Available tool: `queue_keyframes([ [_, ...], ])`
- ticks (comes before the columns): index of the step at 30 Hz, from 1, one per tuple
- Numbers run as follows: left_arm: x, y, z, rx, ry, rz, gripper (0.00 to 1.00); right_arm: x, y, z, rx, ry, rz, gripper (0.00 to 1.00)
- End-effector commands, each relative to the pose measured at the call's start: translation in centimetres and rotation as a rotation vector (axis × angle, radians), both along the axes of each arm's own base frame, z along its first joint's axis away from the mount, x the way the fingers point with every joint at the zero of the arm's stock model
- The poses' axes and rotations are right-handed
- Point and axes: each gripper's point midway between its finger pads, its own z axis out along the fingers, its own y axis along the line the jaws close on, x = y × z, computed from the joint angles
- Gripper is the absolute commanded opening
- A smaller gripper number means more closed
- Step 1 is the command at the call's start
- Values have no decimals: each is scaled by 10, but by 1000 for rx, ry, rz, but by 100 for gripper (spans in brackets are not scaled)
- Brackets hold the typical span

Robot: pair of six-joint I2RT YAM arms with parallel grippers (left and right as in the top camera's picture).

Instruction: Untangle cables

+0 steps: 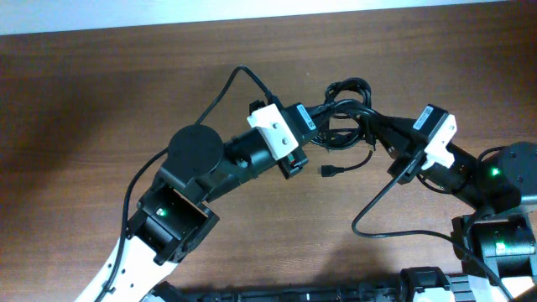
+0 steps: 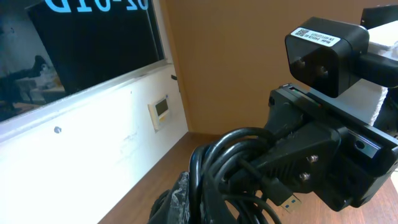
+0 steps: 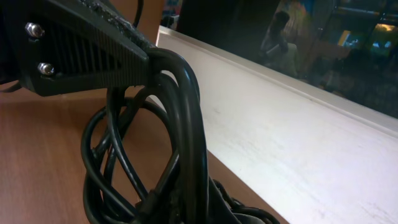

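Right fingers (image 3: 81,56) are clenched on the cables (image 1: 348,109), and left fingers (image 1: 317,119) are clenched on the knot's other side. The bundle sits between both arms over the far middle of the table (image 1: 126,92); lifted or resting, can't tell. Handling guess: light, limp, rubbery cords, not fragile, but loops snag and plugs catch. Best hold is one strand near a free end, not the whole wad. Count: one knotted bundle, strand number unreadable. One loose plug (image 1: 327,171) trails toward the near side. The left wrist view shows a flat plug end (image 2: 287,202), maybe the same one.
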Motion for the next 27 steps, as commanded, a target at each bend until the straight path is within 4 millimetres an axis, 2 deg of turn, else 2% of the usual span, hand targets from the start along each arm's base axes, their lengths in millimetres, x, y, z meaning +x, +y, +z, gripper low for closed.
queue_keyframes([
  [1,3,8,15,-29,-33,53,0,5,-6,3,4,-3,-53,4],
  [6,18,34,30,-72,-45,226,0,6,-7,1,5,11,-64,4],
  [12,16,41,42,-106,-71,250,0,7,-8,1,5,12,-73,4],
  [14,23,51,45,-128,-55,316,0,8,-9,1,5,12,-79,4],
  [19,45,76,36,-198,73,498,0,9,-10,1,5,11,-88,4],
  [24,48,80,34,-207,94,521,0,10,-11,1,6,11,-91,4],
  [25,48,79,34,-206,94,520,3,10,-11,1,6,11,-91,4],
  [26,48,79,32,-200,98,520,13,10,-11,1,6,11,-91,4],
  [27,48,79,30,-195,101,522,13,10,-11,1,6,11,-92,4],
])
